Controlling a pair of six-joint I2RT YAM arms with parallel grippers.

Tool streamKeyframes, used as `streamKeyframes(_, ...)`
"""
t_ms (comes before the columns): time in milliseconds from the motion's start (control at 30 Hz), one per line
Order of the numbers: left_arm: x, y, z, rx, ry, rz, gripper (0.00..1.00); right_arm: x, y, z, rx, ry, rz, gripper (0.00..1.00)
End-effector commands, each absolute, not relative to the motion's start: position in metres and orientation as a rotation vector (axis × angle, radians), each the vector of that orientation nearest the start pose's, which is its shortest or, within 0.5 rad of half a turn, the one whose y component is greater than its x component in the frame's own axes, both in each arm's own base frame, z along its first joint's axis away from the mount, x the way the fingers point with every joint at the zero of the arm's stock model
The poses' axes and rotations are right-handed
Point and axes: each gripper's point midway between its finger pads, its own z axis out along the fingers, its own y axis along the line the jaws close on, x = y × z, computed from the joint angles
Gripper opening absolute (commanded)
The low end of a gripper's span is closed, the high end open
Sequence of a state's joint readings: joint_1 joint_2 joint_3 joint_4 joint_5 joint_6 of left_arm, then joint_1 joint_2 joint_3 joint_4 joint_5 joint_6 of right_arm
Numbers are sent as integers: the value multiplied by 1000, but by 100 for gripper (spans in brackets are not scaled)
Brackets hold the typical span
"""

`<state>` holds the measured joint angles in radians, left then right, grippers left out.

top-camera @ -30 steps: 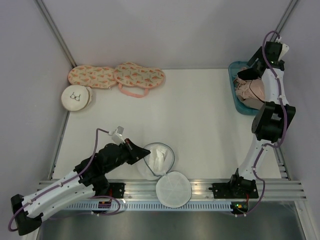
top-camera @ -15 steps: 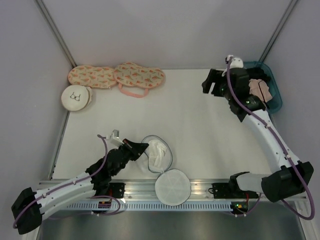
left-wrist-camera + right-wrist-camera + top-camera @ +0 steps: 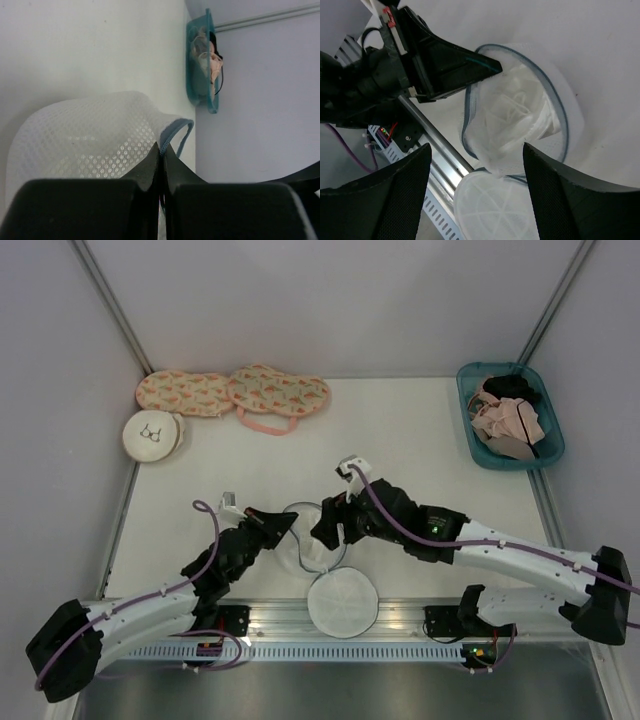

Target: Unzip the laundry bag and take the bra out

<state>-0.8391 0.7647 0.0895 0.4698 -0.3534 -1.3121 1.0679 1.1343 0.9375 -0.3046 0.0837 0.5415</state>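
The laundry bag point(image 3: 300, 560) lies unzipped at the near middle of the table, its round mesh lid point(image 3: 342, 605) flipped toward the rail. My left gripper point(image 3: 293, 523) is shut on the bag's blue-grey zipper rim point(image 3: 175, 131) and holds that edge up; it also shows in the left wrist view point(image 3: 161, 150). The white bra point(image 3: 512, 117) lies crumpled inside the open bag point(image 3: 555, 100). My right gripper point(image 3: 322, 532) hovers over the bag's opening, open and empty. In the right wrist view point(image 3: 477, 146) its fingers point(image 3: 380, 200) stand wide apart above the bra and lid point(image 3: 495, 207).
Two pink patterned cases point(image 3: 232, 392) and a cream round pouch point(image 3: 153, 434) lie at the back left. A teal bin point(image 3: 470, 430) with pink and beige garments stands at the back right. The metal rail point(image 3: 410, 612) runs along the near edge under the lid.
My right arm has swung from the teal bin at the back right down to just over the open bag. My left gripper still holds the rim and has shifted slightly forward.
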Motion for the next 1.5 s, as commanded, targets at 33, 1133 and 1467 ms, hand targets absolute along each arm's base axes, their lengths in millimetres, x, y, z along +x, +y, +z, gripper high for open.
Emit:
streamKeyframes(33, 214, -204, 161, -749, 1732, -1288, 2, 159, 356, 197, -461, 2141, 893, 78)
streamKeyframes(1133, 163, -195, 103, -717, 2110, -1183, 2, 234, 360, 72, -445, 2166, 50, 69)
streamKeyframes(1467, 162, -196, 100, -708, 2116, -1190, 2, 235, 357, 67, -448, 2135, 54, 6)
